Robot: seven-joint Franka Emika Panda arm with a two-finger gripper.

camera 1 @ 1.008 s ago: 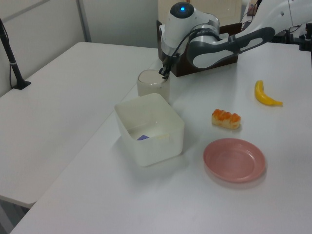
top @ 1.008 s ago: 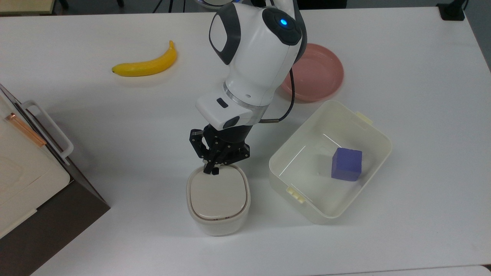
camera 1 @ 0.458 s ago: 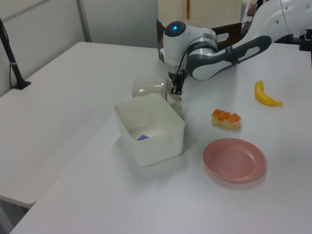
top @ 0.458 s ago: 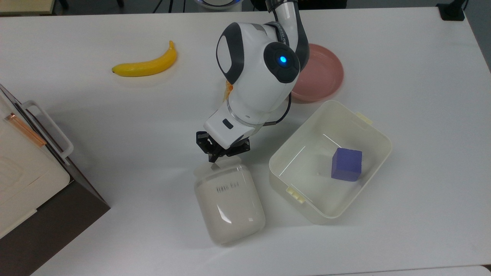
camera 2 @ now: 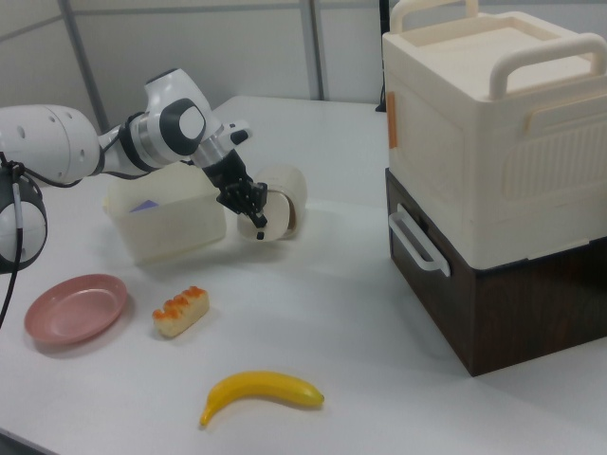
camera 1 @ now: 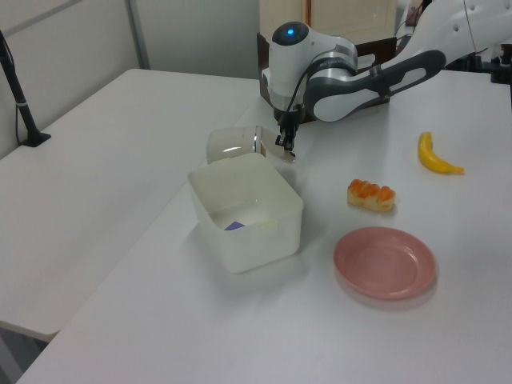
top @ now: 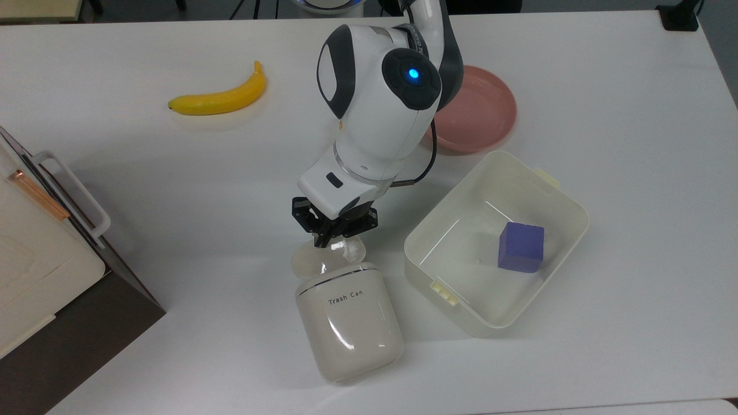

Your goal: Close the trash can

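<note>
The cream-white trash can (top: 349, 325) lies tipped on its side on the table, "Trash Can" lettering facing up, its mouth toward the arm. Its lid (top: 323, 262) hangs swung open, flat near the table between the can's mouth and my gripper (top: 324, 242). The gripper points down with its black fingers together, tips touching the lid's far edge. In the left view the fallen trash can (camera 1: 228, 146) lies behind the tub, the gripper (camera 1: 284, 146) at its mouth. In the right view the gripper (camera 2: 248, 210) sits in front of the trash can (camera 2: 285, 194).
A cream tub (top: 553, 184) holding a purple cube (top: 522, 246) stands just to the top view's right of the can. A pink plate (top: 478, 109) sits behind the arm, a banana (top: 222, 98) far left. A big boxy appliance (top: 34, 253) fills the top view's left edge. An orange-topped pastry (camera 1: 370, 194) lies near the plate.
The trash can stood upright with its lid down a second ago; it has toppled toward the top view's bottom and slid a little further, and its lid has swung open. The gripper stayed near the lid.
</note>
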